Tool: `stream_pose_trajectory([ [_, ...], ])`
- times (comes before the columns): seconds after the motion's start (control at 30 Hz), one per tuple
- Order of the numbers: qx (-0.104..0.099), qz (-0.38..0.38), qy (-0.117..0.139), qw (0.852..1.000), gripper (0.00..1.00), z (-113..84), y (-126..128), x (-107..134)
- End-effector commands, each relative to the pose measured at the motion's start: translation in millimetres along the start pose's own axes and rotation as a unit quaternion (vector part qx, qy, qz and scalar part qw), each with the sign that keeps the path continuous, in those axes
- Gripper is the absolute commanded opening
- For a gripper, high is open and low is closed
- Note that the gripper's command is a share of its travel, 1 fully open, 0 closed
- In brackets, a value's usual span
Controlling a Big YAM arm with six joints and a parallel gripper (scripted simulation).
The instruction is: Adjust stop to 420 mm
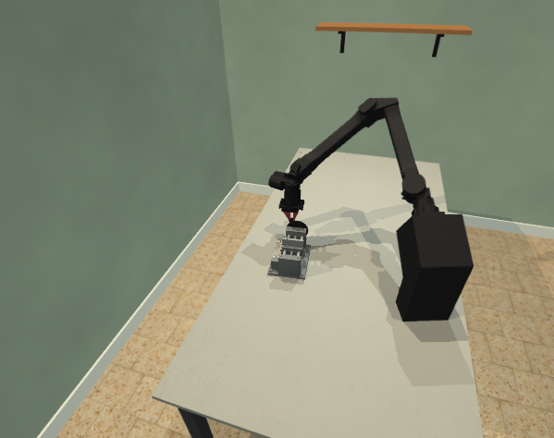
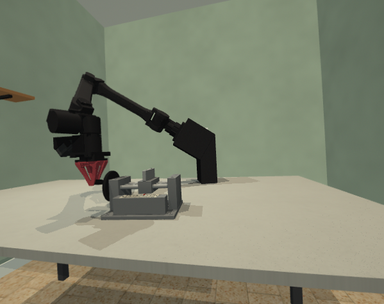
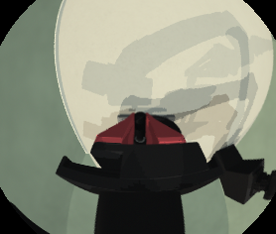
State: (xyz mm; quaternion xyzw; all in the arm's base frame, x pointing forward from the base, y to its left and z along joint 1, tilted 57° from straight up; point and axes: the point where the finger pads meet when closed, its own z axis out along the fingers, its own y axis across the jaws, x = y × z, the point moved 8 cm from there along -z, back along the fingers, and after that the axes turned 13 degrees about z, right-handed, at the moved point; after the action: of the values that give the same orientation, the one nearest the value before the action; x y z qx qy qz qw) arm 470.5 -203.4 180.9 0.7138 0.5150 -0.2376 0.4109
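Observation:
My gripper points down with its red fingers shut on the handwheel's crank handle. The black handwheel stands upright at the end of the grey stop fixture; the handle is near the wheel's upper part. The grey stop sits on the rods between the two end blocks, near the middle in the exterior view. A red pointer shows along the scale near its middle; the numbers are too small to read. In the wrist view the fingers hide most of the fixture.
The fixture's base plate rests on the pale table. The arm's black base stands on the table's other side, behind the fixture in the exterior view. A wooden shelf hangs high on the wall.

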Motion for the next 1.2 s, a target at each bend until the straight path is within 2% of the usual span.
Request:
stream_pose_trajectory([
  [0.0,-0.020,0.003,0.003,1.000,0.06,-26.0,3.6,-0.5],
  [0.27,-0.020,0.003,0.002,1.000,0.06,-34.8,-7.1,-2.9],
  [0.37,-0.025,0.010,0.002,1.000,0.06,-37.4,-0.4,-6.8],
  [0.5,-0.020,0.001,0.002,1.000,0.06,-35.4,-7.9,-3.6],
  [0.77,-0.024,0.005,0.002,1.000,0.06,-38.5,-22.4,-7.1],
  [1.07,-0.025,0.002,0.004,1.000,0.06,-38.6,-25.6,-7.6],
  [1.17,-0.020,0.006,0.001,1.000,0.06,-30.7,-32.0,-14.2],
])
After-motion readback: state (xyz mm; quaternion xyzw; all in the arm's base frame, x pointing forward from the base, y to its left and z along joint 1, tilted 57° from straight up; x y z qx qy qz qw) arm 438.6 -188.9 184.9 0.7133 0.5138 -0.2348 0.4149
